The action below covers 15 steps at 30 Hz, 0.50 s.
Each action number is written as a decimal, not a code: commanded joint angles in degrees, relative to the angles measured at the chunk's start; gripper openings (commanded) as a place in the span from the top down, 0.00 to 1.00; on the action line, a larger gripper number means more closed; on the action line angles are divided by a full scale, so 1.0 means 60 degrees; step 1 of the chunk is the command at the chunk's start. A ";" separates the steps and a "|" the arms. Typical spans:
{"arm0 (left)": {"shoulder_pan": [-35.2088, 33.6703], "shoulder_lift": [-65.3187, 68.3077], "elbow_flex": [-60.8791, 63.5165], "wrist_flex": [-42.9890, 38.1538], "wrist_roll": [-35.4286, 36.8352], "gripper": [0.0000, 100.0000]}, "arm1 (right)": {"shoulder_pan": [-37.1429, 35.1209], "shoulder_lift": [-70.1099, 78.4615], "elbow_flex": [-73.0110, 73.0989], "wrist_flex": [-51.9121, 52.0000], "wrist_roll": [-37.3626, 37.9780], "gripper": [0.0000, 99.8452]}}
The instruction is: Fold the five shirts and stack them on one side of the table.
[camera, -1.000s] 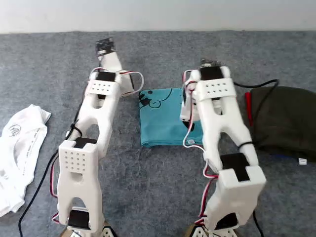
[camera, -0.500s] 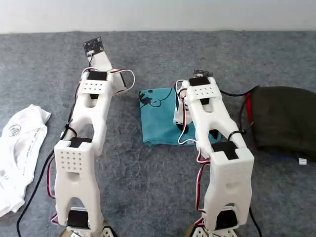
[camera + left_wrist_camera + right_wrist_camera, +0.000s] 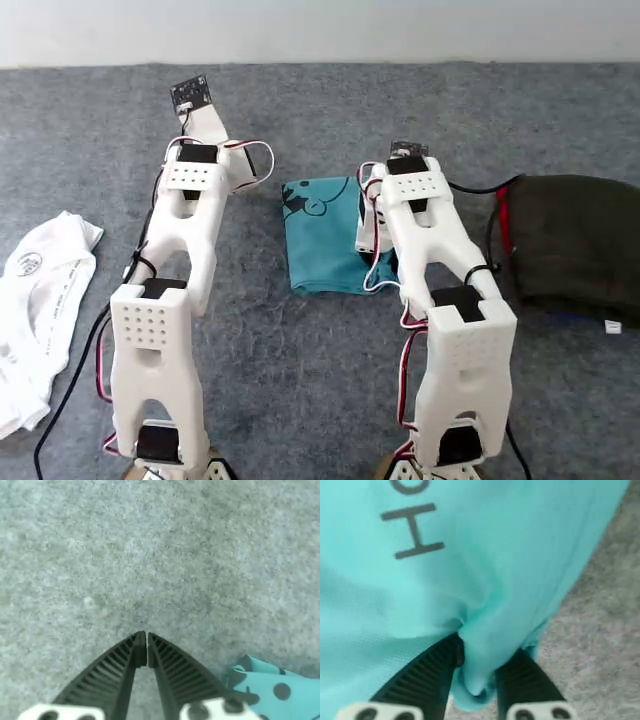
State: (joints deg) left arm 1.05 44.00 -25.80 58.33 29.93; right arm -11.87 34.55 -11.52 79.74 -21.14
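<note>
The right jaws have come down and closed on the teal shirt: a fold is pinched between them, the rest spread ahead. The left jaws, closed on nothing over bare surface, have its corner just beside them. It looks folded; stacking remains.

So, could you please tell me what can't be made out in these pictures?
High view: the right arm covers part of the teal shirt, hiding its fold there.
High view: the white shirt runs off the picture's edge.
High view: the dark pile is cut by the edge; how many shirts it holds cannot be told.
Right wrist view: teal cloth bunched in the right gripper hides how much it grips.
</note>
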 commanded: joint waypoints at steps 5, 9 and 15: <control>0.0000 -0.0733 -0.0183 0.0000 0.0029 0.99 | 0.0593 -0.0755 0.0000 -0.0139 0.0176 0.99; 0.0000 -0.0733 -0.0183 0.0000 0.0029 0.99 | 0.0652 -0.1619 0.0000 -0.0139 0.0278 0.99; -0.0029 -0.0733 -0.0183 0.0000 0.0029 0.99 | 0.0769 -0.2747 -0.0044 -0.0315 0.2183 0.99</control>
State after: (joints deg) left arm 1.05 44.00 -25.80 58.33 29.93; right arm -8.18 24.70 -11.25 79.65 -12.79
